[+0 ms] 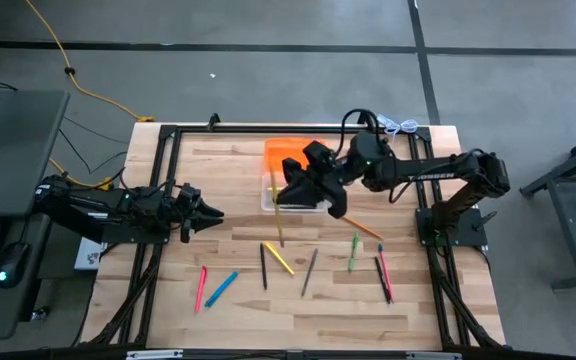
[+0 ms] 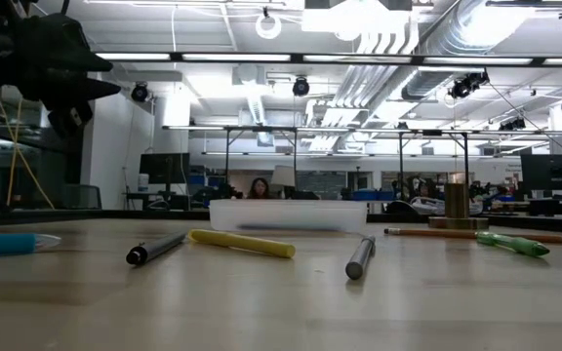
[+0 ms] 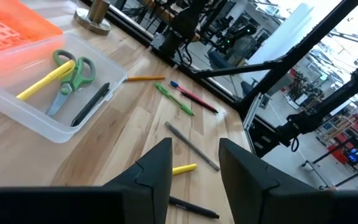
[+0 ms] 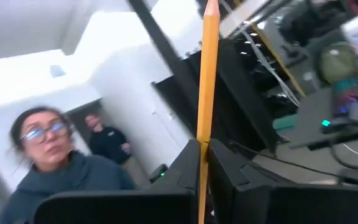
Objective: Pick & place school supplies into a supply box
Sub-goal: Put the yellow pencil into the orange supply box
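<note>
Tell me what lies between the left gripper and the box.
Only bare table: the high view shows nothing between the left gripper and the box, and the left wrist view agrees.

Orange rectangular piece, yellow cable on floor, person

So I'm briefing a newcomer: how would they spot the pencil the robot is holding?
Find the clear supply box at the table's far middle. The right gripper hangs over it, shut on an orange-yellow pencil that slants down from its fingers. It alone is off the table; the other pens lie flat.
</note>
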